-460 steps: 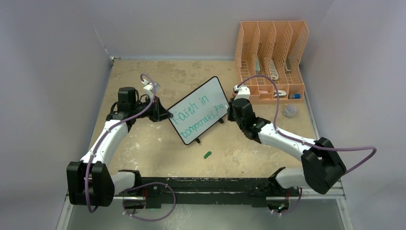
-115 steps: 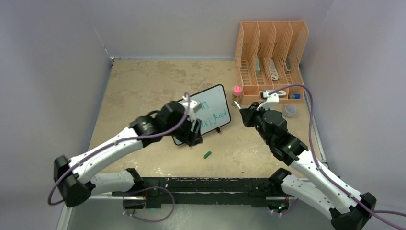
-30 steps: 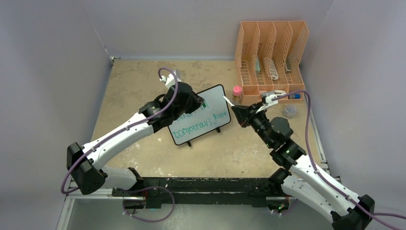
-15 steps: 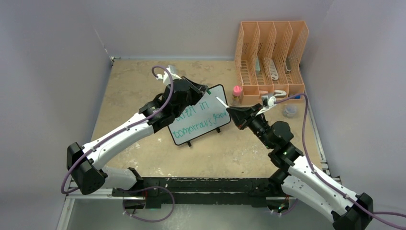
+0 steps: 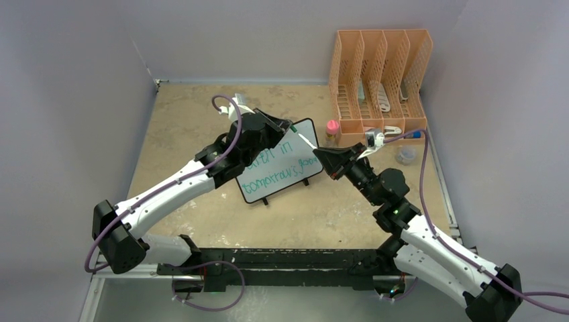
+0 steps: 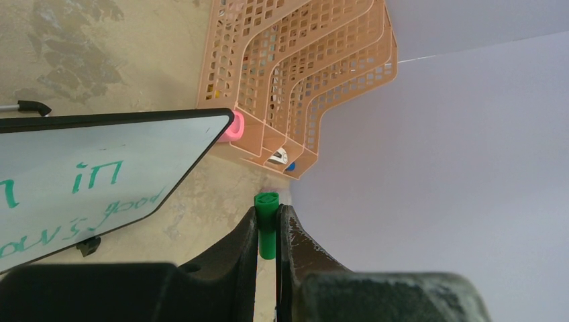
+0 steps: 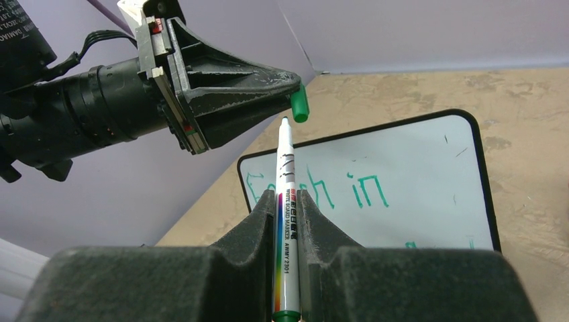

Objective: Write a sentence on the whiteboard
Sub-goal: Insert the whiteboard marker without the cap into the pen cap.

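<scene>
Now our left pincer, clamping the green cap, has come just short of the marker that our right pincer grips, above the whiteboard on the table; its sentence done, we reckon capping remains

The green cap lifted off the worktop, now pinched in the left end effector above the whiteboard, marker tip brought up to it by the right end effector.
</scene>
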`<state>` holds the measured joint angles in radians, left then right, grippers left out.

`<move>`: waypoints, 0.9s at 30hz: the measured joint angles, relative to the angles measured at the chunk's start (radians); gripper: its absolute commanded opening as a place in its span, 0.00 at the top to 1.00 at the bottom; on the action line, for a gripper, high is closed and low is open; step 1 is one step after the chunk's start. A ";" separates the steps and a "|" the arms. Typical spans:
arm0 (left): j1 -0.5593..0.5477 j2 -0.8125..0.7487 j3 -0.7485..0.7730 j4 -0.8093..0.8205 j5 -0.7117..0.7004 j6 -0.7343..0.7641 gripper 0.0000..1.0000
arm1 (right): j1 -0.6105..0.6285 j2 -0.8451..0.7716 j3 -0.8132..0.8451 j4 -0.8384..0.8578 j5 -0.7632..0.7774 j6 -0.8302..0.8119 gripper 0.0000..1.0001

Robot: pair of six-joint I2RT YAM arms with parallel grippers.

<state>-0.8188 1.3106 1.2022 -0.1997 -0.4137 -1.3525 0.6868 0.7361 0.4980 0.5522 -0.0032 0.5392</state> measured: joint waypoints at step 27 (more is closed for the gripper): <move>0.010 -0.024 -0.023 0.027 0.051 -0.026 1.00 | 0.000 0.022 0.000 0.008 0.010 0.012 1.00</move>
<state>-0.8085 1.2861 1.1797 -0.1726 -0.3622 -1.3785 0.6872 0.7578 0.4980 0.5598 0.0067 0.5510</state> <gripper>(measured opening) 0.096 0.142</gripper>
